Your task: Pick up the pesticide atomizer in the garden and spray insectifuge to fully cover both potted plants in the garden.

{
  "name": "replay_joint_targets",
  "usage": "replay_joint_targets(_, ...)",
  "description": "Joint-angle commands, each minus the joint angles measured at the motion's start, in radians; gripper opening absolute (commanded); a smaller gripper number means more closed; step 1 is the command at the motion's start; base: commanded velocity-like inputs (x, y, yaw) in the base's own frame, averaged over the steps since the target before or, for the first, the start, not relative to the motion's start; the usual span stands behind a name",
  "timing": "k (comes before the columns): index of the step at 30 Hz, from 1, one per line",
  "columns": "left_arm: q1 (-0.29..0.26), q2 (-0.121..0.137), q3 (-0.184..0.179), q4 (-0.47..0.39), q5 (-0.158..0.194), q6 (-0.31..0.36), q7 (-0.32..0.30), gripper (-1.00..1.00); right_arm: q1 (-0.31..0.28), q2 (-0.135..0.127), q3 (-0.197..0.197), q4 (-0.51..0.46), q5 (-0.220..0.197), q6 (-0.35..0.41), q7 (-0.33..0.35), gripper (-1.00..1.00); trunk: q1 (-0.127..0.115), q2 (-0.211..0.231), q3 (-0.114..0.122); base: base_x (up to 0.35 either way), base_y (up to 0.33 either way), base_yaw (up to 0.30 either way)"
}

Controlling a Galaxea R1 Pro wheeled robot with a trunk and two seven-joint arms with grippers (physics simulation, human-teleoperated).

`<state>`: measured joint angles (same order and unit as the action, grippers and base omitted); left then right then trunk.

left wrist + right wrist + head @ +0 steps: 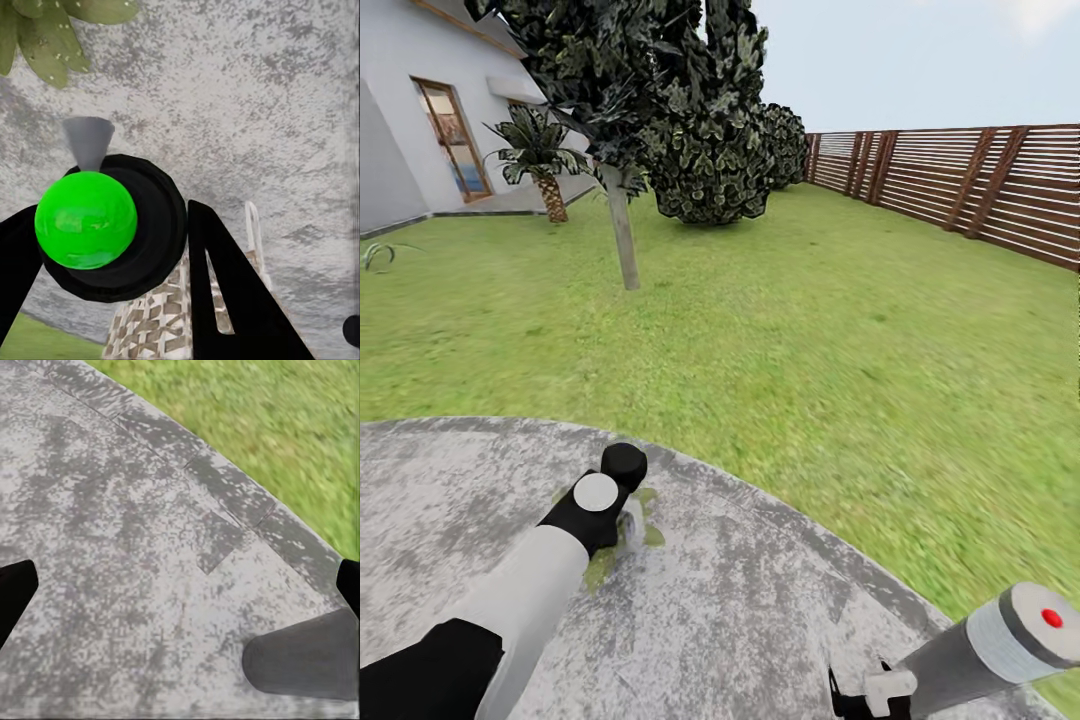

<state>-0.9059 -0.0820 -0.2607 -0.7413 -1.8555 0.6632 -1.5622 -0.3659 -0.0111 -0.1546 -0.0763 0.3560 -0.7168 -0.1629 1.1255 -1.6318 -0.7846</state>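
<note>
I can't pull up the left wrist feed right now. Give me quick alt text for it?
The left gripper's black fingers flank a dark round body with a bright green ball and a grey cone nozzle, probably the pesticide atomizer. Behind lies the grey paved patio, with pointed green leaves of a potted plant at one corner and a patterned white-and-brown object beneath.

L arm [520, 600] white w/ black joints, grey cylinder w/ red dot by R gripper, black end effector fingers [232, 300]

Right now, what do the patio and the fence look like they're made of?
Patio: looks like stone or concrete, matte, with mottled grey speckling and faint slab joints along its rim. Fence: looks like wood, brown horizontal slats on darker posts; its finish is hard to judge in a render.
</note>
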Motion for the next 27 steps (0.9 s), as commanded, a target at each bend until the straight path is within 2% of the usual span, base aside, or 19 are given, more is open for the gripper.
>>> replay_joint_targets(1, -0.001, 0.000, -0.001, -0.001, -0.007, 0.010, -0.009, -1.00, -0.001, -0.001, -0.008, 0.001, 0.011, -0.003, -0.004, 1.00, -0.001, 0.000, -0.001, -0.334, -0.144, 0.000)
replay_joint_targets(7, 0.000, 0.005, 0.002, 0.000, -0.007, 0.011, -0.009, -1.00, -0.001, -0.007, -0.007, 0.000, 0.014, -0.003, -0.005, 1.00, -0.001, 0.000, -0.001, -0.329, -0.151, 0.000)
replay_joint_targets(9, 0.020, 0.012, 0.009, -0.003, 0.006, 0.011, -0.009, -1.00, -0.001, -0.007, -0.006, 0.001, 0.015, -0.003, -0.004, 1.00, -0.001, 0.000, -0.001, -0.328, -0.152, 0.000)
replay_joint_targets(11, 0.058, 0.025, 0.035, -0.010, 0.043, 0.011, -0.009, -1.00, -0.001, -0.007, -0.005, 0.001, 0.016, -0.003, -0.004, 1.00, -0.001, 0.000, -0.001, -0.328, -0.152, 0.000)
replay_joint_targets(13, 0.097, 0.045, 0.085, -0.012, 0.107, 0.008, -0.009, -1.00, -0.001, -0.007, -0.005, 0.001, 0.016, -0.003, -0.004, 1.00, -0.001, 0.000, -0.001, -0.328, -0.152, 0.000)
replay_joint_targets(14, 0.110, 0.051, 0.109, -0.011, 0.147, 0.005, 0.022, -1.00, -0.001, -0.007, -0.005, 0.001, 0.017, -0.003, -0.004, 1.00, -0.001, 0.000, -0.001, -0.328, -0.151, 0.000)
replay_joint_targets(15, 0.129, 0.058, 0.149, -0.007, 0.224, 0.001, 0.089, -1.00, -0.001, -0.006, -0.004, 0.001, 0.017, -0.003, -0.004, 1.00, -0.001, 0.000, -0.001, -0.328, -0.144, 0.000)
replay_joint_targets(16, 0.143, 0.061, 0.172, -0.005, 0.287, -0.002, 0.137, -1.00, -0.001, -0.005, -0.004, 0.001, 0.018, -0.003, -0.003, 1.00, -0.001, 0.000, -0.001, -0.328, -0.139, 0.000)
replay_joint_targets(17, 0.159, 0.063, 0.190, -0.004, 0.354, -0.005, 0.187, -1.00, -0.001, -0.005, -0.004, 0.001, 0.018, -0.003, -0.003, 1.00, -0.001, 0.000, -0.001, -0.328, -0.136, 0.000)
replay_joint_targets(18, 0.186, 0.065, 0.205, -0.004, 0.456, -0.017, 0.264, -1.00, -0.001, -0.005, -0.004, 0.001, 0.018, -0.003, -0.003, 1.00, -0.001, 0.000, -0.001, -0.323, -0.128, 0.000)
replay_joint_targets(19, 0.206, 0.065, 0.211, -0.003, 0.522, -0.035, 0.316, -1.00, -0.001, -0.005, -0.004, 0.001, 0.018, -0.003, -0.003, 1.00, -0.001, 0.000, -0.001, -0.301, -0.118, 0.000)
replay_joint_targets(20, 0.235, 0.066, 0.216, -0.003, 0.611, -0.083, 0.391, -1.00, -0.001, -0.004, -0.003, 0.001, 0.018, -0.003, -0.003, 1.00, -0.001, 0.000, -0.001, -0.267, -0.101, 0.000)
replay_joint_targets(21, 0.273, 0.066, 0.221, -0.002, 0.712, -0.164, 0.477, -1.00, -0.001, -0.004, -0.003, 0.002, 0.019, -0.003, -0.002, 1.00, -0.001, 0.000, -0.001, -0.231, -0.050, 0.000)
replay_joint_targets(22, 0.300, 0.066, 0.223, 0.000, 0.785, -0.221, 0.531, -1.00, -0.001, -0.003, -0.003, 0.002, 0.019, -0.003, -0.002, 1.00, -0.001, 0.000, -0.001, -0.202, -0.026, 0.000)
replay_joint_targets(23, 0.318, 0.065, 0.224, 0.002, 0.834, -0.254, 0.565, -1.00, -0.001, -0.002, -0.003, 0.002, 0.020, -0.002, -0.001, 1.00, -0.001, 0.000, -0.001, -0.154, -0.016, 0.000)
replay_joint_targets(24, 0.344, 0.065, 0.225, 0.012, 0.911, -0.301, 0.623, -1.00, -0.001, -0.001, -0.003, 0.003, 0.020, -0.002, 0.000, 1.00, -0.001, 0.000, -0.001, -0.079, -0.008, 0.000)
replay_joint_targets(25, 0.370, 0.066, 0.230, 0.081, 1.065, -0.425, 0.771, -1.00, -0.001, 0.001, -0.002, 0.004, 0.019, -0.001, 0.000, 1.00, -0.001, 0.000, -0.001, -0.032, -0.003, 0.000)
replay_joint_targets(26, 0.380, 0.065, 0.241, 0.169, 1.178, -0.540, 0.900, -1.00, -0.001, 0.003, -0.002, 0.005, 0.019, -0.001, 0.000, 1.00, -0.001, 0.000, -0.001, -0.017, -0.002, 0.000)
replay_joint_targets(27, 0.383, 0.065, 0.246, 0.223, 1.235, -0.607, 0.972, -1.00, -0.001, 0.005, -0.002, 0.006, 0.019, -0.001, 0.000, 1.00, -0.001, 0.000, -0.001, -0.011, -0.001, 0.000)
